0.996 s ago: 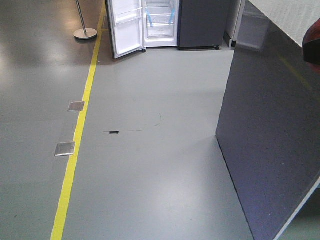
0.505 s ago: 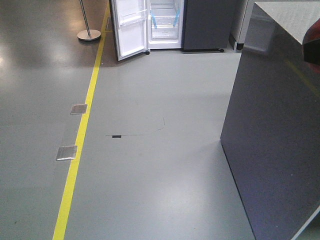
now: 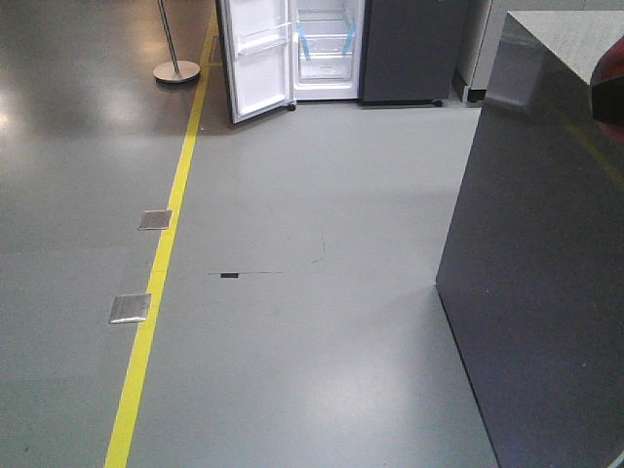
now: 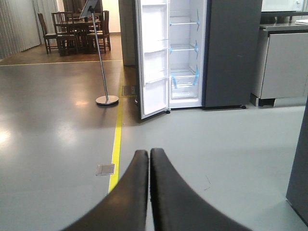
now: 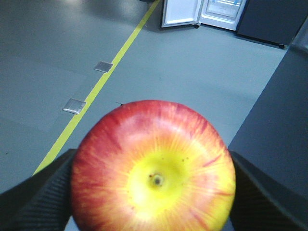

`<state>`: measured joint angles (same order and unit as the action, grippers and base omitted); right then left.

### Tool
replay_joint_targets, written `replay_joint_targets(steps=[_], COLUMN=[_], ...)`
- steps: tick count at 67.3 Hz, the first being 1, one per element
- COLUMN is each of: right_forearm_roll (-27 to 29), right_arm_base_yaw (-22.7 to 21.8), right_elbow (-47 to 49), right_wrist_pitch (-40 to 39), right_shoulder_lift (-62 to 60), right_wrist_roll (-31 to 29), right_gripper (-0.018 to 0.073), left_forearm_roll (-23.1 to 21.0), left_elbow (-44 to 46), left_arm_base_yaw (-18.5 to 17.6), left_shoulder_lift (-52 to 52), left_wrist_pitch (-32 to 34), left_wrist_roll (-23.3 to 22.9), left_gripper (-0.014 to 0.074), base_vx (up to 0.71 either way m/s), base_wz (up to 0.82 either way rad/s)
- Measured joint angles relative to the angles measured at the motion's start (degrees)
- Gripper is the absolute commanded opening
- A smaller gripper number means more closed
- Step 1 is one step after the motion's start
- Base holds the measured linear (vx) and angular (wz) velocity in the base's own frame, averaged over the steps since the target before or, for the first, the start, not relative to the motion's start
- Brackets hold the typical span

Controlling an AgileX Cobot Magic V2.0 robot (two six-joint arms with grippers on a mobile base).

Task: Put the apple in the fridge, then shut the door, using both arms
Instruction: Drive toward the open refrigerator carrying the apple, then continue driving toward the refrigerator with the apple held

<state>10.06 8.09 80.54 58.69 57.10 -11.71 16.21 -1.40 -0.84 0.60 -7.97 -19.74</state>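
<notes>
A glossy red apple [image 5: 154, 168] with a yellow patch fills the right wrist view, and my right gripper [image 5: 154, 195] is shut on it, one dark finger on each side. A red sliver of the apple [image 3: 610, 83] shows at the front view's right edge. Far ahead across the floor stands the fridge [image 3: 328, 49], its white shelves edged with blue tape. The door [image 3: 259, 58] is swung open to the left, its white lining facing me. My left gripper [image 4: 149, 155] is shut and holds nothing; it points at the fridge [image 4: 185, 53] and the door [image 4: 154, 57].
A tall dark grey counter [image 3: 546, 273] walls off the right side. A yellow floor line [image 3: 161, 263] runs toward the fridge, with two metal floor plates [image 3: 154, 219] on it. A stanchion base [image 3: 175, 70] stands left of the door. A plain dark panel [image 3: 402, 49] adjoins the fridge.
Floor marks have slid down and the fridge and counter have shifted right in the front view, as if the base rolled forward. The apple's red edge stays in place.
</notes>
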Motion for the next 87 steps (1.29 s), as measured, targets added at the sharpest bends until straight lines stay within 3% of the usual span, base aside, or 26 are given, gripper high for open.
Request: replay_joint_targets(steps=[87], right_forearm_roll=[0.0], right_arm_base_yaw=[0.0], right_elbow=[0.0], right_wrist_pitch=[0.0], right_shoulder_lift=[0.0], right_wrist_roll=[0.0], right_gripper=[0.0150], left_forearm_roll=[0.0], left_elbow=[0.0], left_arm_base_yaw=[0.0], left_shoulder_lift=[0.0], left_wrist_pitch=[0.0], left_wrist_roll=[0.0], left_gripper=[-0.0006], base_vx=[0.11], base_wz=[0.02])
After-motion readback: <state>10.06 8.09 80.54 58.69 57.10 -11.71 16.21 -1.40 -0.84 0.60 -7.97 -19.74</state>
